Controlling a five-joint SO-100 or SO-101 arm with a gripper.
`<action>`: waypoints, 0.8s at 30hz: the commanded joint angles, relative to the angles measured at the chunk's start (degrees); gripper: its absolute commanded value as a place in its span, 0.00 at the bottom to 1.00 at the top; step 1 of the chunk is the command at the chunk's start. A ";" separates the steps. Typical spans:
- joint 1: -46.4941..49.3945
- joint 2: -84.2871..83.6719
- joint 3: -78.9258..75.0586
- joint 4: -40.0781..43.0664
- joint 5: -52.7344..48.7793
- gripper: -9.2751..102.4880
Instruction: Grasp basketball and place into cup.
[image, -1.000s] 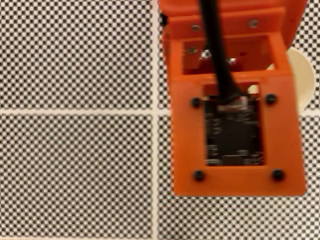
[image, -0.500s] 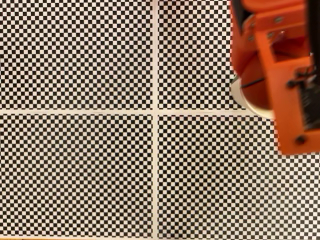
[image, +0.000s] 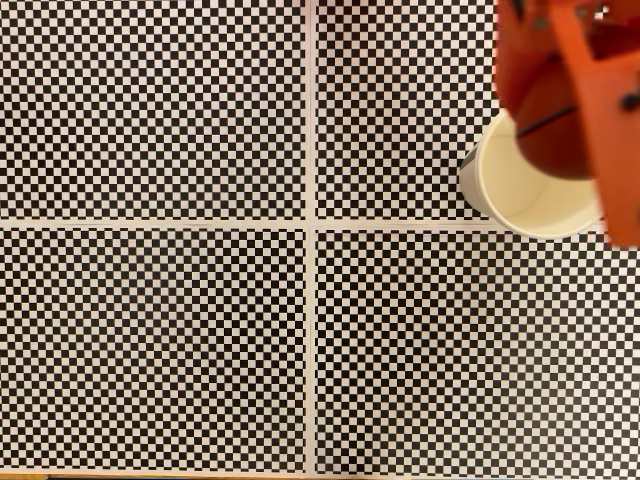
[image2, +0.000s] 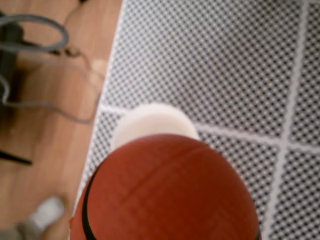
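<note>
Fixed view straight down; close wrist view; shared cup (image: 520, 195), checkered mat (image: 160, 340).

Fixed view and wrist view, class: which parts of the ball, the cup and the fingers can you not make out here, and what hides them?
- Ball: in the fixed view the blurred orange arm covers its right part.
- Cup: its right rim is behind the arm in the fixed view; in the wrist view the ball hides all but its pale top.
- Fingers: I cannot make them out in either view, so the grip on the ball cannot be judged.
</note>
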 joint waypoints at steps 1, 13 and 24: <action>-1.23 -0.62 0.00 -0.62 1.49 0.08; -6.24 -5.54 2.37 -3.16 6.86 0.08; -5.89 -10.99 3.34 -8.26 8.09 0.08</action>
